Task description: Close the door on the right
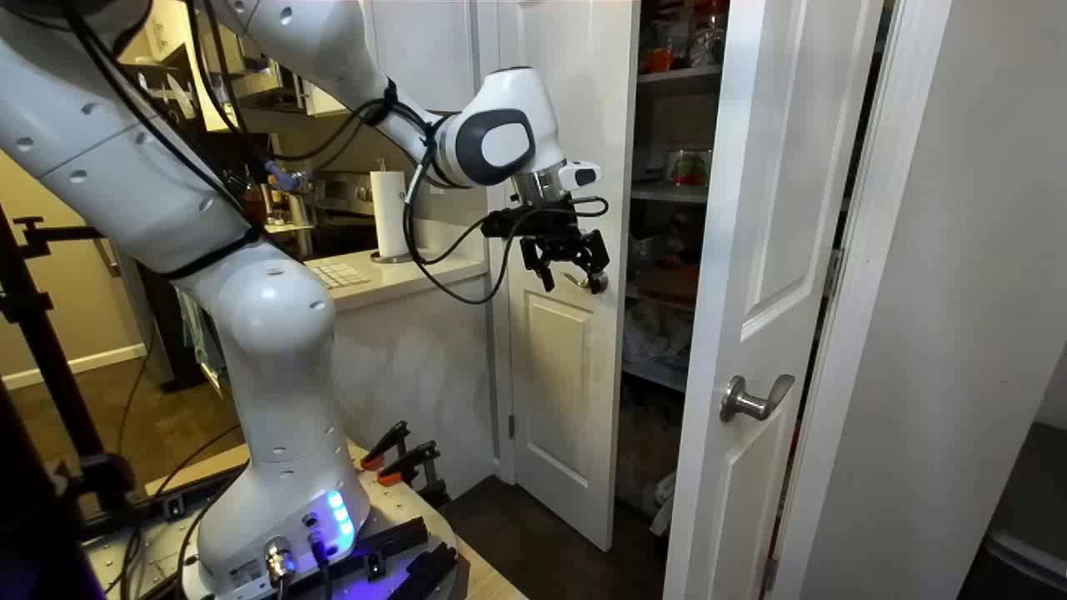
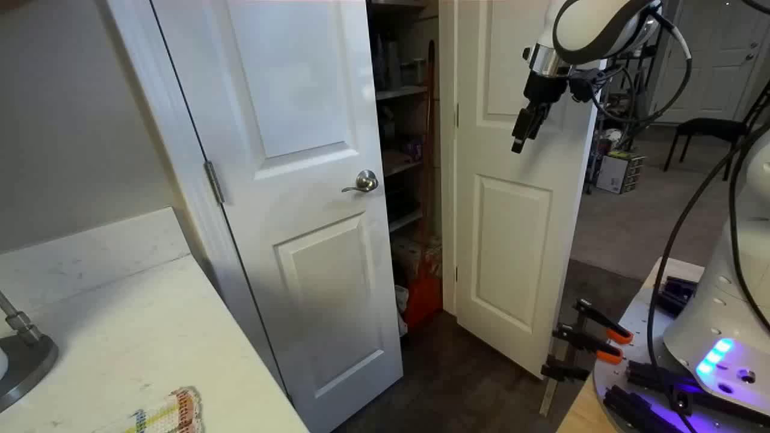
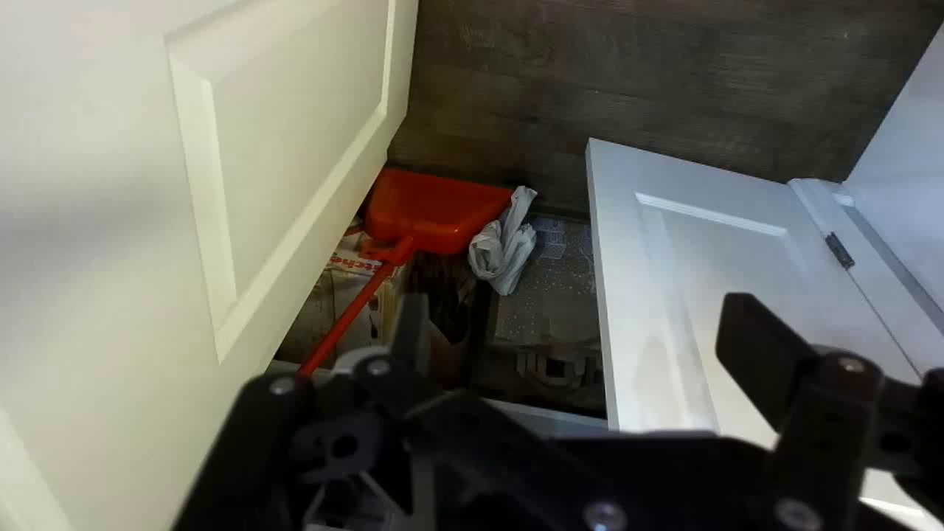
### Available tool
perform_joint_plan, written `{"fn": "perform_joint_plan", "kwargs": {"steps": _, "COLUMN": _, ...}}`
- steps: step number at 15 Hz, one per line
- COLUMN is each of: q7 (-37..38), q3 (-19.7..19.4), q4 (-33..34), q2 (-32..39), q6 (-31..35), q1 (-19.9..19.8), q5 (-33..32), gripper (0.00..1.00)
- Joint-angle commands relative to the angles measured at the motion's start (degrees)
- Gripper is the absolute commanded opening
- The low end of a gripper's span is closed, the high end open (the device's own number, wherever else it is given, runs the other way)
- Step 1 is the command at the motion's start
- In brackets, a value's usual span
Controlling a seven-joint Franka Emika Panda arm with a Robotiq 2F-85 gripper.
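At the right of an exterior view, the tall white door with recessed panels (image 1: 771,275) is seen standing open, a silver lever handle (image 1: 750,406) near its left edge. The black two-fingered gripper (image 1: 573,288) is held aloft in front of the matching white panelled door (image 1: 558,367), also open — a dim shelved closet (image 1: 667,193) is exposed between the two. Toward the right of an exterior view, the tall white door (image 2: 514,240) is partly covered by the downward-tilted gripper; whether they are touching cannot be told. From the wrist, the tall white door (image 3: 280,147) is found along the left, the matching door on the right, a red plastic dustpan (image 3: 435,214) between them — the fingers (image 3: 763,361) being spread wide apart.
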Motion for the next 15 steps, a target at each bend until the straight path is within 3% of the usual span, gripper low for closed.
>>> {"fn": "perform_joint_plan", "kwargs": {"steps": 1, "q7": -0.4, "q3": 0.7, "q4": 0.1, "q2": 0.0, "q6": -0.1, "q1": -0.6, "q5": 0.6, "gripper": 1.00}}
{"fn": "perform_joint_plan", "kwargs": {"steps": 7, "q7": -2.1, "q3": -0.8, "q4": -4.1, "q2": -5.7, "q6": -1.2, "q1": -2.5, "q5": -0.1, "gripper": 1.00}}
{"fn": "perform_joint_plan", "kwargs": {"steps": 10, "q7": -2.2, "q3": -2.4, "q4": -8.0, "q2": -11.3, "q6": -3.5, "q1": -5.9, "q5": -1.0, "gripper": 1.00}}
{"fn": "perform_joint_plan", "kwargs": {"steps": 11, "q7": -2.6, "q3": -3.2, "q4": -4.4, "q2": -9.9, "q6": -5.8, "q1": -6.4, "q5": -0.5, "gripper": 1.00}}
{"fn": "perform_joint_plan", "kwargs": {"steps": 15, "q7": -1.4, "q3": -4.0, "q4": -4.0, "q2": -15.3, "q6": -9.7, "q1": -13.6, "q5": -5.5, "gripper": 1.00}}
